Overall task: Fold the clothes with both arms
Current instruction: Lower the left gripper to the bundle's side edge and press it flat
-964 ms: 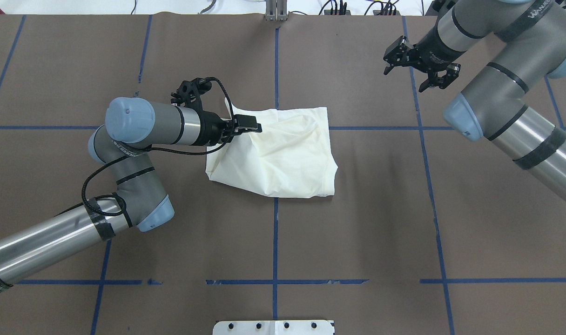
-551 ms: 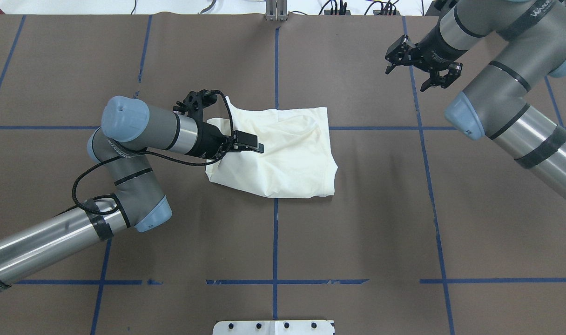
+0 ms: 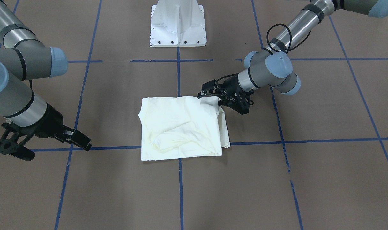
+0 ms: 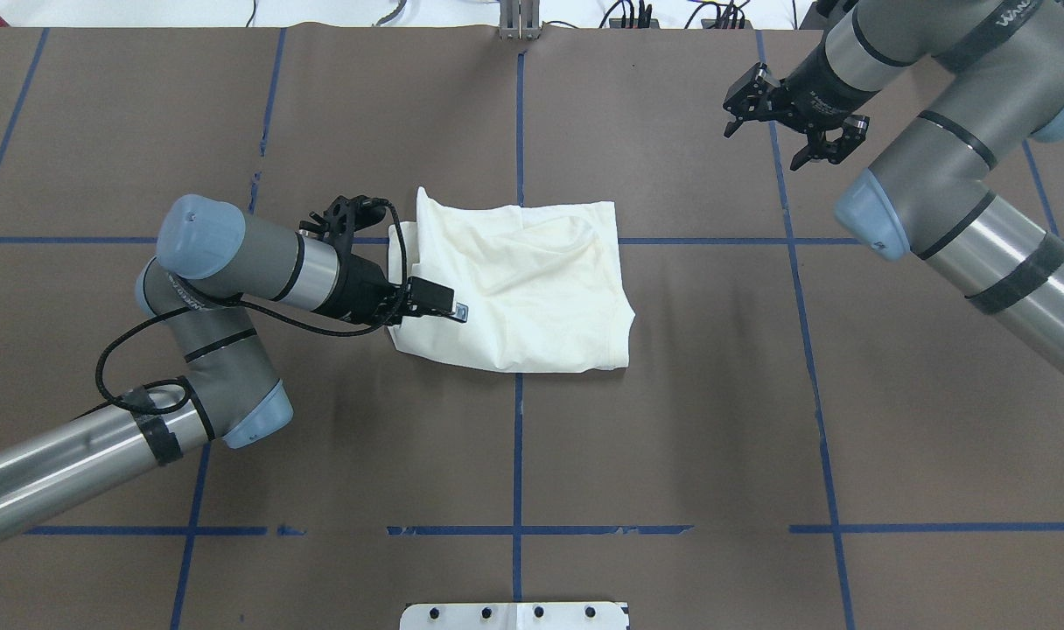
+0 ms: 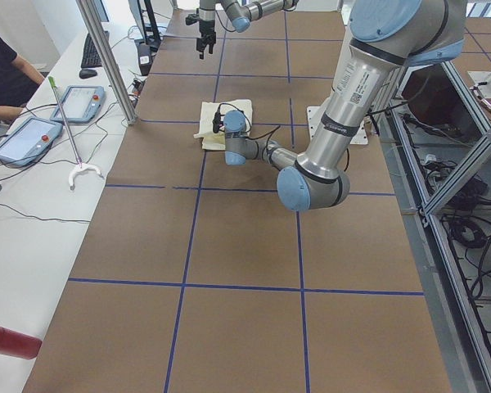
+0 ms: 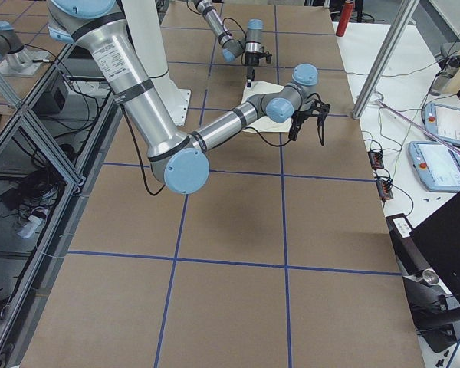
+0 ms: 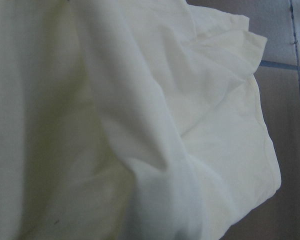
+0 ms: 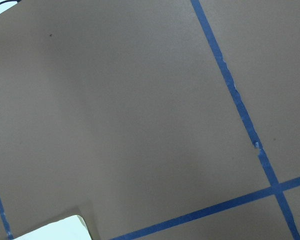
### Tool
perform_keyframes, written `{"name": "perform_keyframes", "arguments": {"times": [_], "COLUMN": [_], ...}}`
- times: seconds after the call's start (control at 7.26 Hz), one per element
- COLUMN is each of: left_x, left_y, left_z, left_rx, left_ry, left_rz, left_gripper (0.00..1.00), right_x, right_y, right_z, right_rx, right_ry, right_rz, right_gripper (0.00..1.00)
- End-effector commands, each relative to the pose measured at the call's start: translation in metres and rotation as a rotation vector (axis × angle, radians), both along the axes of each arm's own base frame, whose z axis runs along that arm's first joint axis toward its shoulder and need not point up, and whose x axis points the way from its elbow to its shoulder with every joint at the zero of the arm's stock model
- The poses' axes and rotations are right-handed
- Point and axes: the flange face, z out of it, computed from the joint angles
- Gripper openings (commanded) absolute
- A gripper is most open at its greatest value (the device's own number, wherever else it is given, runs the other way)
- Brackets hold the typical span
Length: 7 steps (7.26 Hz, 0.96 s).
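Directly beneath the left end effector (image 4: 449, 308) lies the cream T-shirt (image 4: 541, 289), gathered into a compact, roughly rectangular packet near the middle of the surface (image 4: 672, 437). Only plain cream cloth faces up. No print shows, and no sleeve trails out of the bundle.

The left end effector reaches in low over the packet's nearest edge, its tip above the cloth. From overhead its jaws read as one narrow black bar, though they are wide apart. Whether a layer of fabric is pinched between them cannot be told: the left wrist view shows nothing but rumpled cloth up close. Just beside this end effector the shirt's edge stands up in a loose ridge rather than lying flat.

The right end effector (image 4: 764, 147) hangs well apart from the shirt, off to the far side of the packet. Its jaws are spread wide and hold nothing, and its wrist camera sees mostly bare surface.

The folding appears to be mostly done, since the garment is reduced to a small stack. What seems left is tidying. The raised edge beside the left end effector needs laying down, broad creases cross the top layer, and an under-layer pokes out along that same side.
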Motion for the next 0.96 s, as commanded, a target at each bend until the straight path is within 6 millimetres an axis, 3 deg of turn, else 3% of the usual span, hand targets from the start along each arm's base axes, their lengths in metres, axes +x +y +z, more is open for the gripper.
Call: {"name": "perform_keyframes", "arguments": {"times": [0.0,0.55,0.83], "left_x": [0.008,0.018,0.033], "left_y": [0.021,0.026,0.01], "left_z": [-0.017,-0.024,-0.023], "left_rx": [-0.039,-0.046,-0.053], "left_ry": [0.032,0.033,0.019], "left_rz": [0.033,0.041,-0.027], "left_gripper": [1.0,1.0,1.0], "right_x": [0.002,0.0,-0.001], "right_y": [0.0,0.0,-0.001], "right_z": [0.001,0.002,0.001], "right_rx": [-0.001,-0.001,-0.001], "right_ry": [0.001,0.002,0.003], "right_rz": [0.002,0.0,-0.001], "right_gripper": [1.0,1.0,1.0]}}
